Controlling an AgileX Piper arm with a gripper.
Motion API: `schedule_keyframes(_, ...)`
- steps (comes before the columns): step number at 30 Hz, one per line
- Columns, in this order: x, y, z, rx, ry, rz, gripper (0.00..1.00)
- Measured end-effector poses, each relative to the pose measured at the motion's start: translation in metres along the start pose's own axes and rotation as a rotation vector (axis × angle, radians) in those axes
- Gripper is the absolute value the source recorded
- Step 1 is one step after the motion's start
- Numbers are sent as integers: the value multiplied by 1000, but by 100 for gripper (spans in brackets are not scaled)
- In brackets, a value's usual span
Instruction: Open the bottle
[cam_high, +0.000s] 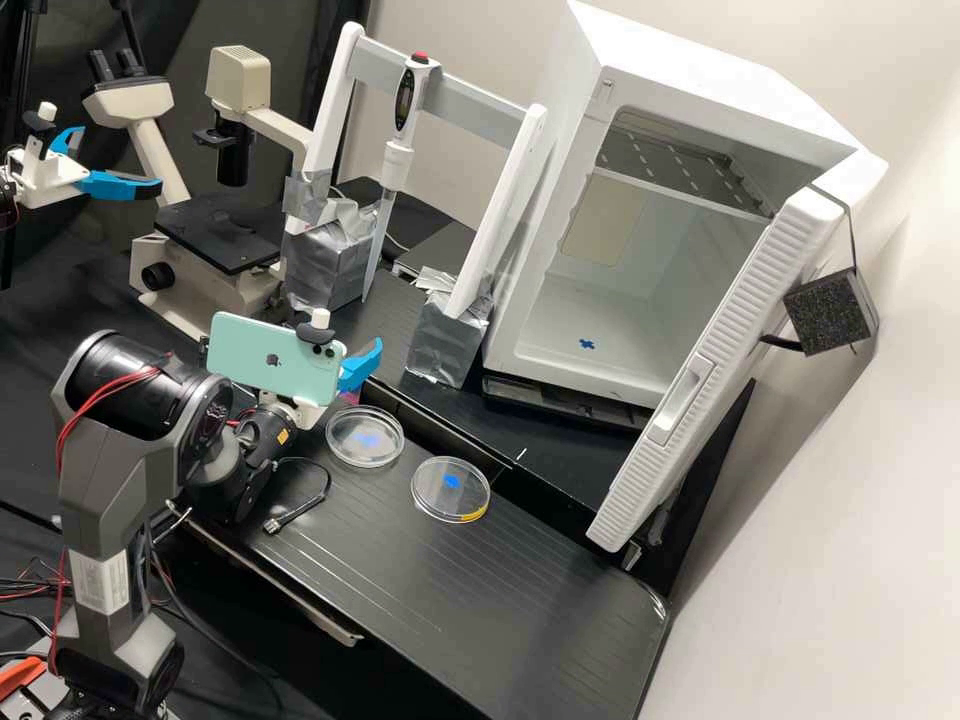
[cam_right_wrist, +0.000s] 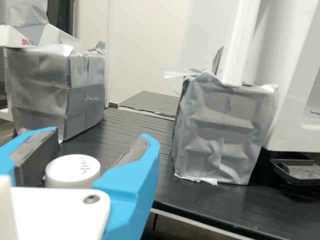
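- The pincer (cam_high: 360, 368) is just past the mint-green phone (cam_high: 265, 358), low over the desk (cam_high: 420, 590); its blue fingers are closed about a white cap in the wrist view.
- The bottle's white cap (cam_right_wrist: 73, 170) sits upright between them, some writing on its top; there's a gap to one grey pad (cam_right_wrist: 131, 152) – whether the other touches, I can't tell.
- Two clear round dishes, one near the pincer (cam_high: 365, 452), one beside it (cam_high: 450, 502), lie on the desk; beyond stands a white cabinet (cam_high: 690, 390), door swung wide.
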Motion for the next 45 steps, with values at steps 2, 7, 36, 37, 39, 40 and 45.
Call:
schedule_keyframes(2, 0, -1, -1, 1, 6, -4, 0)
schedule_keyframes(7, 0, -2, -2, 1, 9, -7, 0)
schedule_keyframes(36, 0, -5, -3, -4, 18, -26, 0)
schedule_keyframes(37, 0, -5, -3, -4, 18, -26, 0)
schedule_keyframes(39, 0, -5, -3, -4, 18, -26, 0)
schedule_keyframes(40, 0, -6, -3, -4, 20, -27, 0)
schedule_keyframes(45, 0, -6, -5, 0, 17, -35, 0)
